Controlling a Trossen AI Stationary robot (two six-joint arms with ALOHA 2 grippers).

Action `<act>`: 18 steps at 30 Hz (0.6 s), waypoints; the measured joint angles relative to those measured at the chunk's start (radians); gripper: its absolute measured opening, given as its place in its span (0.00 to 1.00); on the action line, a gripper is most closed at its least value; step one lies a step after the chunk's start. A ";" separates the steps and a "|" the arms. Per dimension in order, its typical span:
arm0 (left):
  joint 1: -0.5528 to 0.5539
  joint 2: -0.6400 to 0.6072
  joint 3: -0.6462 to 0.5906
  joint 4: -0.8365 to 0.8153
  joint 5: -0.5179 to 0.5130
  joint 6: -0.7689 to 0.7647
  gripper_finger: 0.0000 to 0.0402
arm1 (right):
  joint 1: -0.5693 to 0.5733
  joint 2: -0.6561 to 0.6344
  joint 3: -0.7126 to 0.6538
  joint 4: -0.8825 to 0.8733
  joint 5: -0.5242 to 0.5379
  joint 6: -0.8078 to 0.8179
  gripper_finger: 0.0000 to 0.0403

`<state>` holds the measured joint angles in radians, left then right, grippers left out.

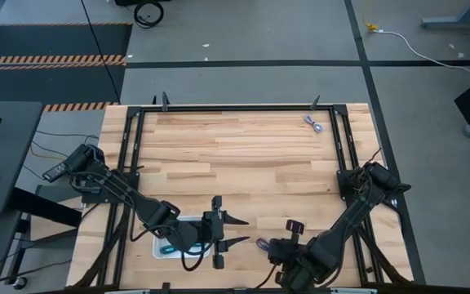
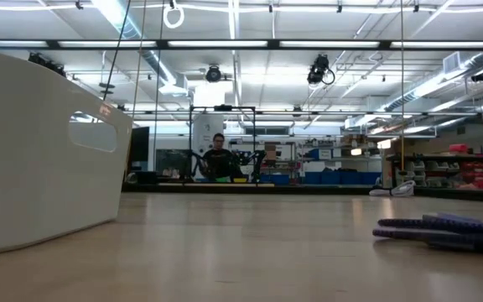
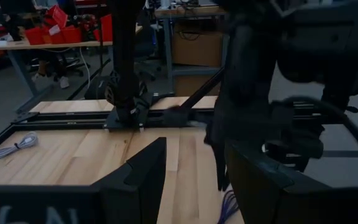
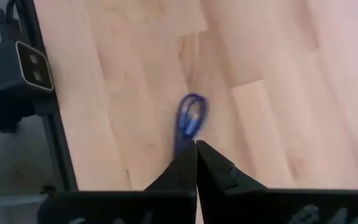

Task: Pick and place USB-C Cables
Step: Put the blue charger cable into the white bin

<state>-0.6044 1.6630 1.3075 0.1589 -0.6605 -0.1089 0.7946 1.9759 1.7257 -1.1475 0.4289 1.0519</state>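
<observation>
A purple cable bundle (image 4: 190, 123) lies flat on the wooden table near its front edge; it also shows in the high view (image 1: 263, 242) and the low view (image 2: 443, 231). My right gripper (image 4: 196, 148) is shut and empty, above one end of the bundle (image 1: 277, 247). My left gripper (image 1: 233, 231) is open and empty, just right of the white tray (image 1: 160, 245), its fingers pointing toward the right arm (image 3: 191, 180). A teal cable (image 1: 168, 249) lies in the tray. A silver-grey cable (image 1: 314, 123) lies at the far right of the table (image 3: 16, 145).
The white tray's wall (image 2: 40, 151) stands at the left in the low view. A black frame (image 1: 235, 107) runs around the tabletop. The two grippers are close together at the table's near edge. Bare wood (image 1: 235, 155) lies across the middle and far side.
</observation>
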 joint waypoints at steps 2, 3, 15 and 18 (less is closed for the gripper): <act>0.000 0.000 0.000 0.000 0.000 0.000 0.43 | 0.000 -0.001 0.013 -0.006 -0.001 0.008 0.01; 0.000 0.000 0.000 0.000 0.000 -0.001 0.43 | 0.002 -0.002 0.012 -0.001 -0.002 0.017 0.01; 0.000 0.000 0.000 0.000 0.000 -0.008 0.43 | 0.010 0.003 -0.166 0.141 -0.154 0.055 0.44; 0.000 0.000 0.000 0.000 0.000 -0.008 0.43 | 0.007 0.003 -0.218 0.242 -0.160 0.113 0.55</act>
<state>-0.6044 1.6627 1.3075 0.1589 -0.6605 -0.1169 0.8015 1.9785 1.5072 -0.9054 0.2685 1.1645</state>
